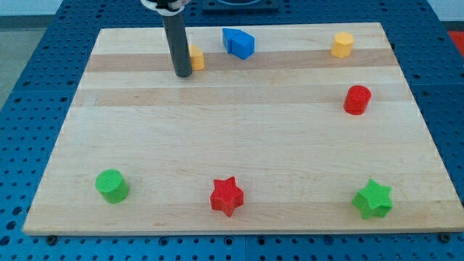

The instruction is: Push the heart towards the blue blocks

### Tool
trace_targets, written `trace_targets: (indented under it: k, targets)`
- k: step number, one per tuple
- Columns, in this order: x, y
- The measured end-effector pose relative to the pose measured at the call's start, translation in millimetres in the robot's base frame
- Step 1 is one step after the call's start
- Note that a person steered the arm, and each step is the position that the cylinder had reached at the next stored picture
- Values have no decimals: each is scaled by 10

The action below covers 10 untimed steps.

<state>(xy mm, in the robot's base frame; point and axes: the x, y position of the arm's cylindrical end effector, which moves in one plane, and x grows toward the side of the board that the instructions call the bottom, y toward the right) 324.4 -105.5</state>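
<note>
The yellow heart (196,58) lies near the view's top, mostly hidden behind my rod; only its right part shows. My tip (183,73) rests on the board just left of and slightly below the heart, touching or nearly touching it. The blue blocks (238,43) sit together at the top centre, a short gap to the right of the heart and a little higher.
A yellow hexagon (343,44) is at the top right, a red cylinder (357,99) below it. A green cylinder (112,185), a red star (227,196) and a green star (373,199) line the view's bottom.
</note>
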Motion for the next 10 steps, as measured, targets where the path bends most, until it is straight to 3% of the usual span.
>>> trace_targets:
  k: [2,4,6,7,10]
  targets:
    - [0,279]
    - [98,-55]
    - [-197,-194]
    - [-403,29]
    - [-469,142]
